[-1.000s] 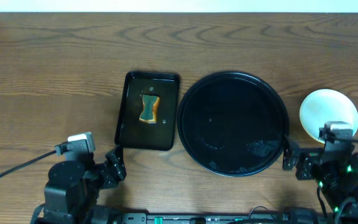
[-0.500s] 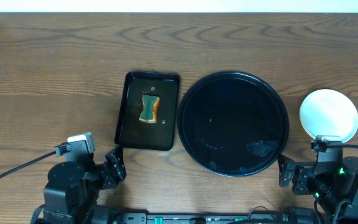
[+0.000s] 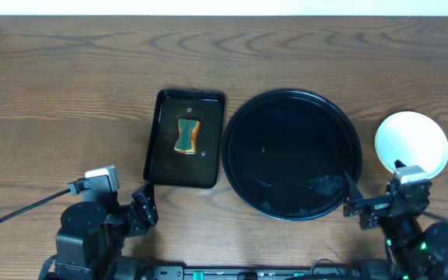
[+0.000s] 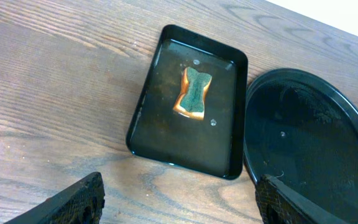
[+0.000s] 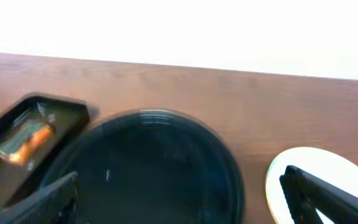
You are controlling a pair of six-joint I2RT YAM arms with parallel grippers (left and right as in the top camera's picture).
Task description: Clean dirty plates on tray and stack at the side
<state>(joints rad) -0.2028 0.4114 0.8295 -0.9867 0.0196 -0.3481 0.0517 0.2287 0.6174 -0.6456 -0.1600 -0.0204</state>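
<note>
The round black tray (image 3: 292,210) lies mid-table with nothing on it; it also shows in the left wrist view (image 4: 303,137) and the right wrist view (image 5: 154,162). A plain pale plate (image 3: 411,140) sits on the table to the right of the tray and shows in the right wrist view (image 5: 328,163); I cannot tell whether other plates lie under it. My right gripper (image 3: 368,204) (image 5: 179,202) is open and empty, near the front edge between tray and plate. My left gripper (image 3: 142,208) (image 4: 179,205) is open and empty, in front of the rectangular tray.
A small rectangular black tray (image 3: 162,155) (image 4: 166,143) lies left of the round tray and holds an orange-and-green sponge (image 3: 186,134) (image 4: 192,93). It shows blurred in the right wrist view (image 5: 55,109). Bare wooden table (image 3: 68,93) lies to the left and behind.
My right arm has swung a little left. The left arm, trays, sponge and plate have not moved.
</note>
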